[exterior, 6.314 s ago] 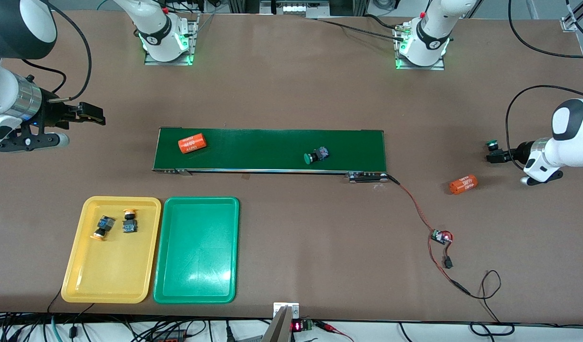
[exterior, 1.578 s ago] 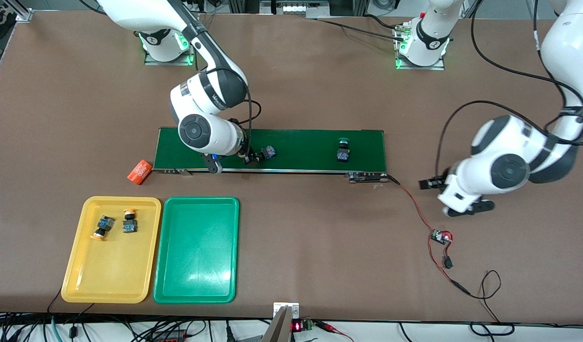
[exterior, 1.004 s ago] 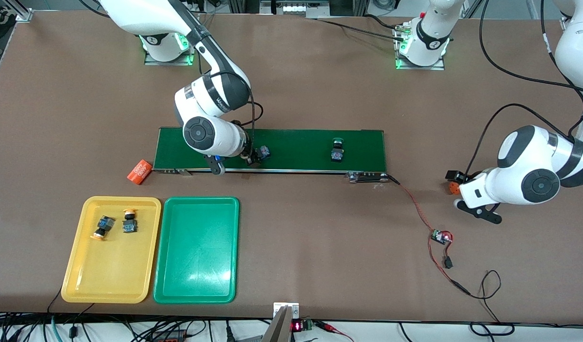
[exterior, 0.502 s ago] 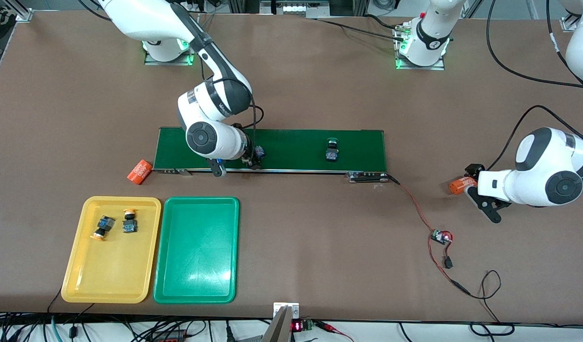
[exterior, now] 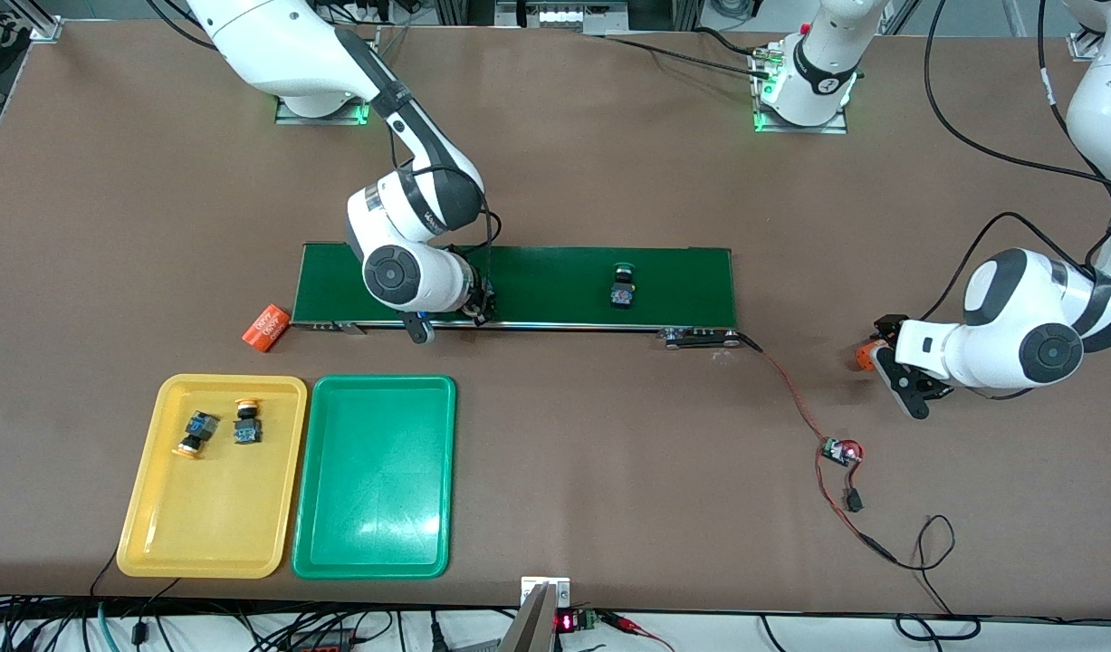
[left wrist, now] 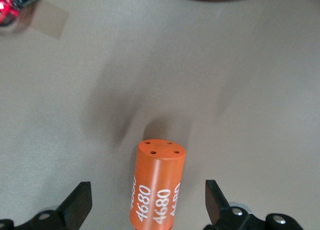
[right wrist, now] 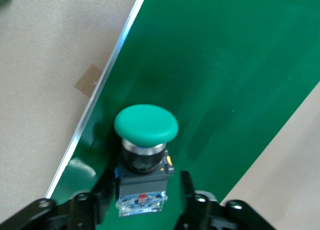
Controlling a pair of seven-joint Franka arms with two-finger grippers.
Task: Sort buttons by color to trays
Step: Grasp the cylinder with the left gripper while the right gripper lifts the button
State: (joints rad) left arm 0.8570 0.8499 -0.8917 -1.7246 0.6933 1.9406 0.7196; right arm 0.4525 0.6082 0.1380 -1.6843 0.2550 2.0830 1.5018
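R end effector (right wrist: 145, 195) is sitting low on the conveyor belt (exterior: 555, 272), near the middle of its length. Its fingers (right wrist: 106, 192) are now closing in on both sides of the black-and-blue body of the green-cap button (right wrist: 146, 124). A sec ago they were spread wide around it. The cap is pointing away from the wrist, and the button is lying close to the belt edge nearer the front cam. In the front view the R wrist is covering most of it. The R arm has been creeping along w/ the belt toward its own end of the table (exterior: 609, 471).

The second green button (exterior: 622, 290) is riding the belt too, nearer the belt end toward the left arm, and is drifting toward the right arm's end frame by frame.

L end effector (left wrist: 145, 206) is standing fully open w/ the orange cylinder (left wrist: 157, 185) lying between its fingers (left wrist: 77, 202), not touching either. Half a sec ago the cylinder was showing just beside it. This is off the belt, toward the left arm's end of the table. A small circuit board (exterior: 840, 450) on a red wire is lying nearer the cam.

Another orange cylinder (exterior: 266, 327) is lying on the table just off the belt end toward the right arm, same spot as before.

The yellow tray (exterior: 157, 543) and green tray (exterior: 374, 507) are sitting side by side nearer the cam, unchanged. The 1st yellow-cap button (exterior: 196, 433) and 2nd yellow-cap button (exterior: 245, 423) are lying in the yellow tray.
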